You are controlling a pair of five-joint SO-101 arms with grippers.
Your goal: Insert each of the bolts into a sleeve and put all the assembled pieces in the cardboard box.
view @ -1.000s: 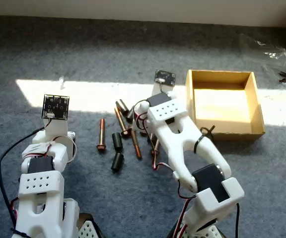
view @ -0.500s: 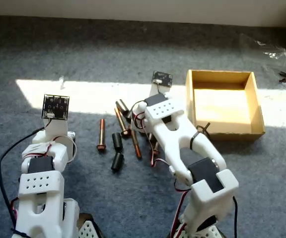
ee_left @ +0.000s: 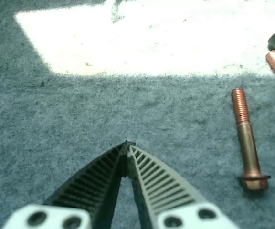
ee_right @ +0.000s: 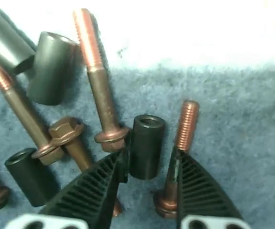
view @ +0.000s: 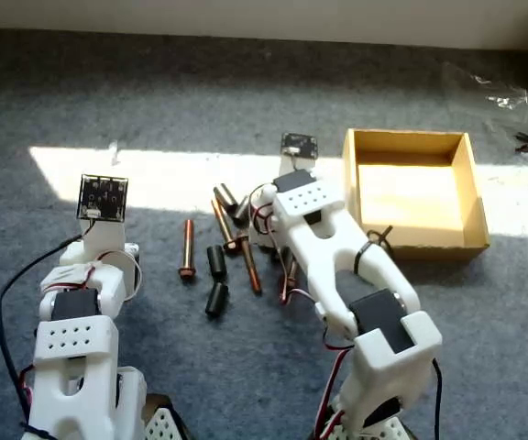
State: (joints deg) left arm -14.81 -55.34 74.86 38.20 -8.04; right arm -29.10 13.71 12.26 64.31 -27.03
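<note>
Right wrist view — bolt (ee_right: 184, 128) beside sleeve (ee_right: 146, 145)

Overhead camera plus two close wrist cameras, bolts (view: 187, 247) common to all

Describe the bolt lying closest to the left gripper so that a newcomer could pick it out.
Start at the cardboard box and go across the grey carpet past the right arm toward the left arm. Beyond two black sleeves lies a copper-coloured bolt, head toward the arms' bases. Unlike the other bolts, it lies alone, touching nothing.
</note>
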